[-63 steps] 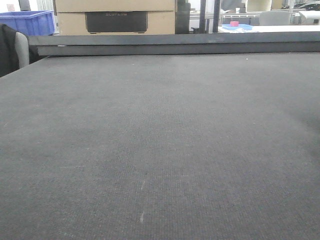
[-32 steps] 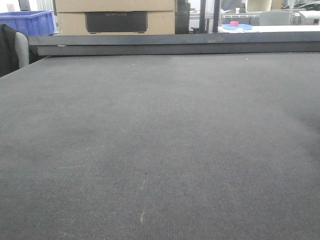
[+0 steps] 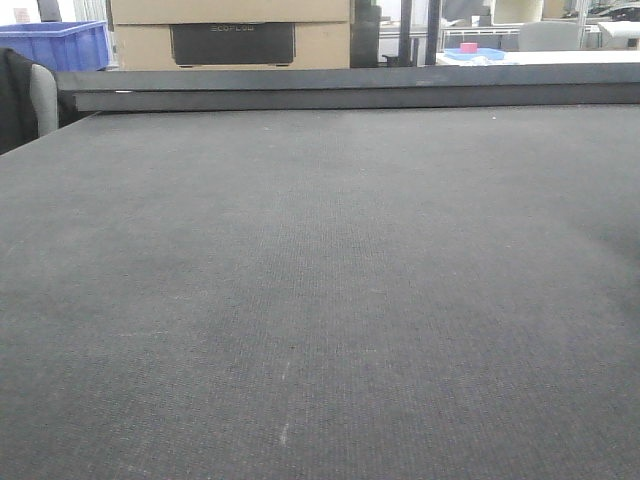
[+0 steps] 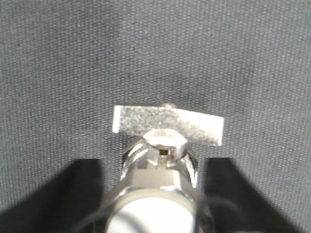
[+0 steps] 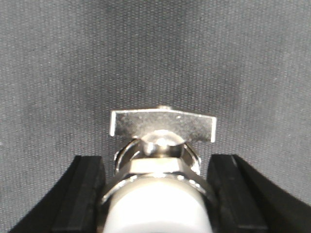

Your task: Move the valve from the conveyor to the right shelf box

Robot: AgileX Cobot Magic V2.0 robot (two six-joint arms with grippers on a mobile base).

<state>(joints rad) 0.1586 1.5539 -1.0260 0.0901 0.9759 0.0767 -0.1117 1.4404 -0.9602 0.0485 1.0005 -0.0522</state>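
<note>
Two valves seen, one per wrist view | left gripper (image 4: 154,162): fingers spread, valve (image 4: 167,127) framed between, grip cannot be told | right gripper (image 5: 156,158): same with second valve (image 5: 163,124) | conveyor (image 3: 320,280) seen behind both

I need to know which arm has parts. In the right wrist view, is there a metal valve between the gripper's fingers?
Yes: a shiny metal valve with a flat handle sits between the right gripper's black fingers.

Background, far side: blue plastic crate (image 3: 62,44) at left, tan cardboard box (image 3: 230,33) centre, bright windows behind white table (image 3: 560,57) at right.
</note>
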